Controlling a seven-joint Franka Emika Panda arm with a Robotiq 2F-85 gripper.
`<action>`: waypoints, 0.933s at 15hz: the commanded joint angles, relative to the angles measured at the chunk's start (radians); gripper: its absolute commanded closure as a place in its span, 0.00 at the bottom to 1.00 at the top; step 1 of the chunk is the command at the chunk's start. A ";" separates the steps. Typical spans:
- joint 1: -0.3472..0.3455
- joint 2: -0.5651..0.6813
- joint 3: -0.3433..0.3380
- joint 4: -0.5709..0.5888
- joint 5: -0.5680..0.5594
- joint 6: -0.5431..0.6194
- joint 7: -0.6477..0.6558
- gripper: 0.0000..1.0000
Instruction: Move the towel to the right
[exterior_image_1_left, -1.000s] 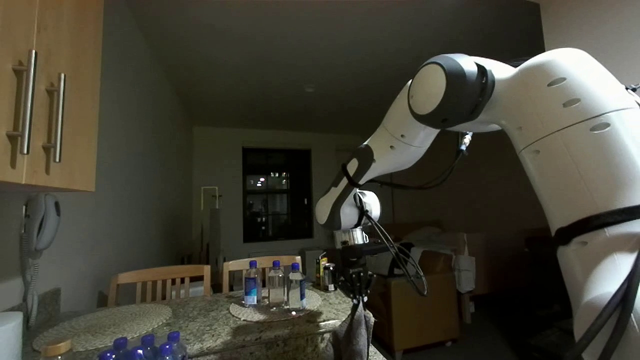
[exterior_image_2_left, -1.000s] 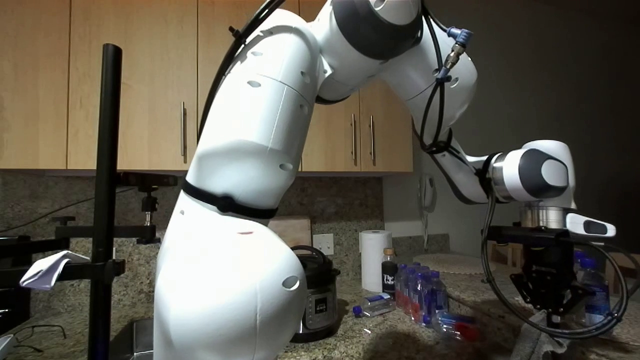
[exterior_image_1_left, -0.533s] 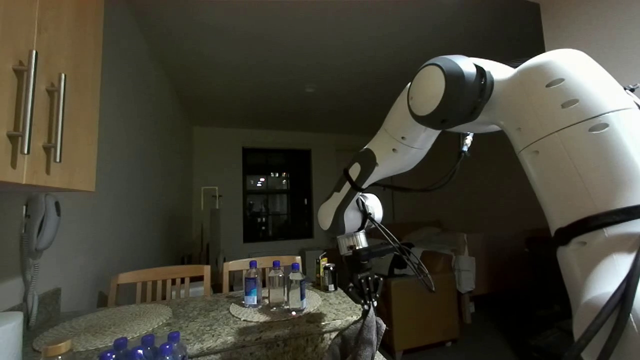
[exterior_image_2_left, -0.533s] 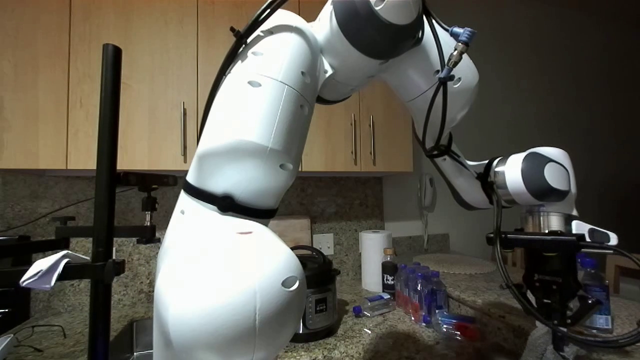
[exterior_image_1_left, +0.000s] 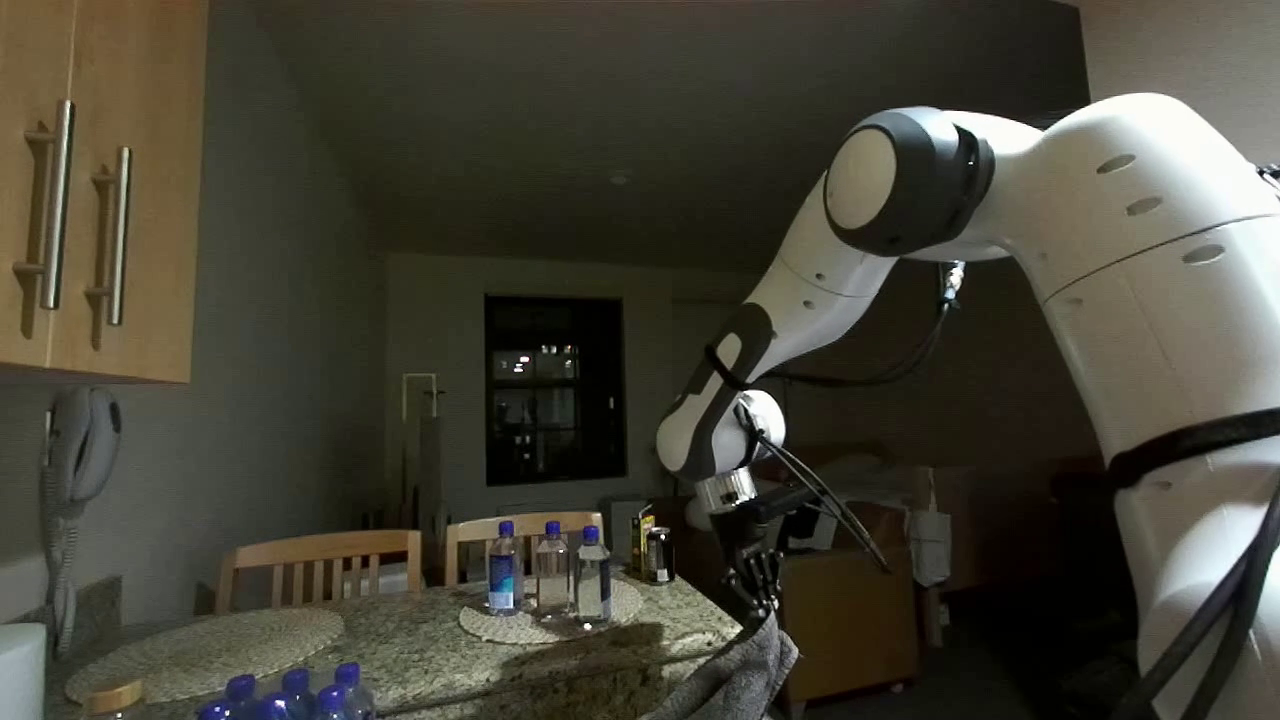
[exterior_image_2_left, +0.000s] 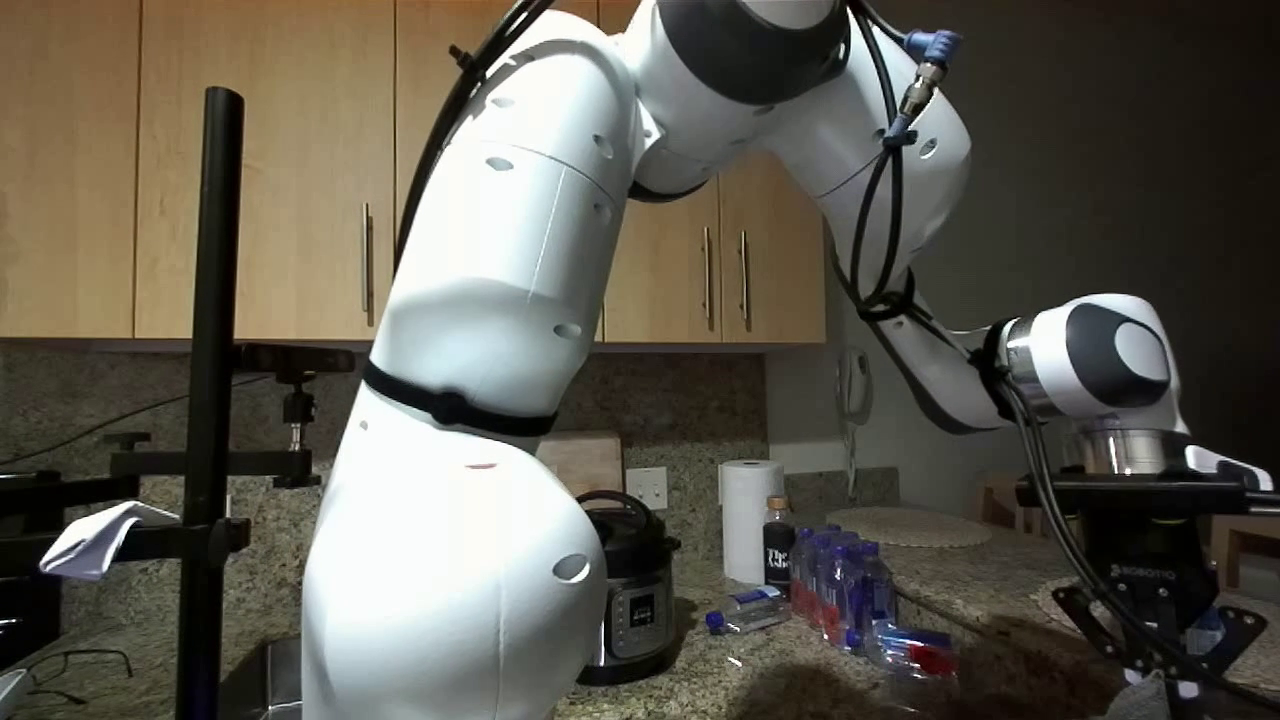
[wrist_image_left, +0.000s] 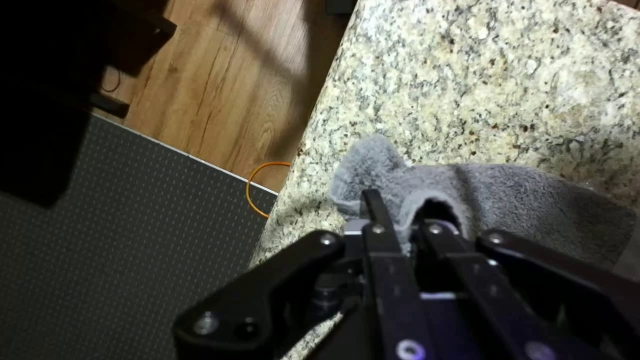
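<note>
Towel (wrist_image_left: 505, 197) pinched by nearly closed gripper (wrist_image_left: 403, 220) | near edge of counter (wrist_image_left: 450, 85) | may be dragged off by overtravel

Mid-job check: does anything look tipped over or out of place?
Yes, in an exterior view: a bottle lies on its side on the counter, odd beside the upright bottles. Another bottle seems to lie in front of them. The towel gripped in the fingers is bunched, likely just from the grip.
</note>
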 joint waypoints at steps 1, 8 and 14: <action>-0.031 -0.069 0.013 -0.048 0.005 0.041 -0.098 0.92; -0.039 -0.128 0.017 -0.054 0.034 0.035 -0.203 0.92; -0.026 -0.105 0.013 -0.018 0.014 0.011 -0.205 0.92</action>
